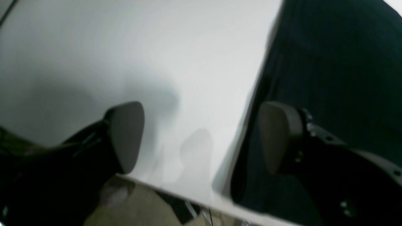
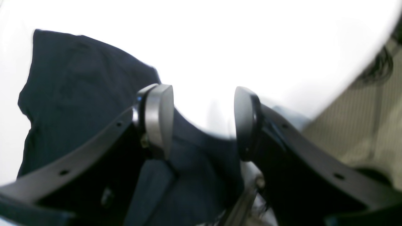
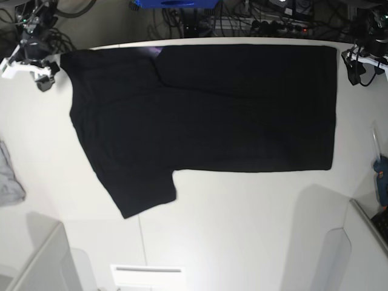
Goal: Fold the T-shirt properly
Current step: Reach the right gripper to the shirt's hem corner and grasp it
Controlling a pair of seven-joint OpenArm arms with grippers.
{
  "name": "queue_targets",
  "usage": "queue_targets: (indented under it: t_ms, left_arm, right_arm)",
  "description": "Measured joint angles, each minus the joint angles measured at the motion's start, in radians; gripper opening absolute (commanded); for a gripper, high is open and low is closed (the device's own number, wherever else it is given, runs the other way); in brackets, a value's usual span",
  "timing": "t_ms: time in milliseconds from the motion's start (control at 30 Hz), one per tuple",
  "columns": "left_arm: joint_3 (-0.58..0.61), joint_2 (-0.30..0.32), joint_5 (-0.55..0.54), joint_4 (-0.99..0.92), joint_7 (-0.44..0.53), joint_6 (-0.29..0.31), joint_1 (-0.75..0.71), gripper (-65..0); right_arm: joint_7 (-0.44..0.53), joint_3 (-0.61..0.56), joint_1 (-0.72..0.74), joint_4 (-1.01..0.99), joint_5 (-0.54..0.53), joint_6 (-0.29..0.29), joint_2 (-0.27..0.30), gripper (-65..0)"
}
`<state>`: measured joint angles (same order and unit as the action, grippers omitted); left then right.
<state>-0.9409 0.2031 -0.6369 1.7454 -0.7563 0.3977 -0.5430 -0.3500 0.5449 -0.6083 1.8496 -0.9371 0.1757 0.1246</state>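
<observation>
The black T-shirt (image 3: 212,109) lies spread flat on the white table (image 3: 242,230), plain side up, with one sleeve pointing to the front left. My right gripper (image 3: 42,76) hovers at the shirt's far left corner. In the right wrist view the right gripper (image 2: 203,121) is open with nothing between its fingers, and the T-shirt (image 2: 78,94) lies below and to the left. My left gripper (image 3: 357,70) is just off the shirt's far right corner. In the left wrist view the left gripper (image 1: 202,136) is wide open over bare table, one finger (image 1: 279,135) above the T-shirt (image 1: 329,62) edge.
A small grey cloth (image 3: 9,176) lies at the table's left edge. A blue object (image 3: 381,170) sits at the right edge. Cables (image 3: 254,21) run behind the table's far edge. Pale panels stand at the front left (image 3: 42,260) and front right (image 3: 364,242).
</observation>
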Motion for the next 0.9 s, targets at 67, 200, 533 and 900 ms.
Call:
queue_targets:
  t_ms: [67, 200, 533, 900]
  left_arm:
    - [-0.001, 0.006, 0.001, 0.000, 0.005, -0.001, 0.019, -18.8]
    - [0.000, 0.007, 0.001, 0.000, -0.003, -0.001, 0.058, -47.2]
    - [0.114, 0.053, -0.003, -0.001, 0.001, 0.000, 0.094, -65.0]
    - [0.130, 0.053, 0.001, -0.001, 0.000, -0.001, 0.118, -65.0]
  right_arm:
    - [0.004, -0.037, 0.036, -0.016, 0.003, 0.003, 0.031, -35.4]
    - [-0.007, -0.146, 0.132, -0.071, -0.002, 0.000, 0.087, -35.7]
    - [-0.004, -0.338, 0.363, -0.206, 0.003, -0.001, 0.154, -35.9]
    - [-0.001, -0.493, 0.665, -0.507, 0.001, 0.000, 0.228, -35.9]
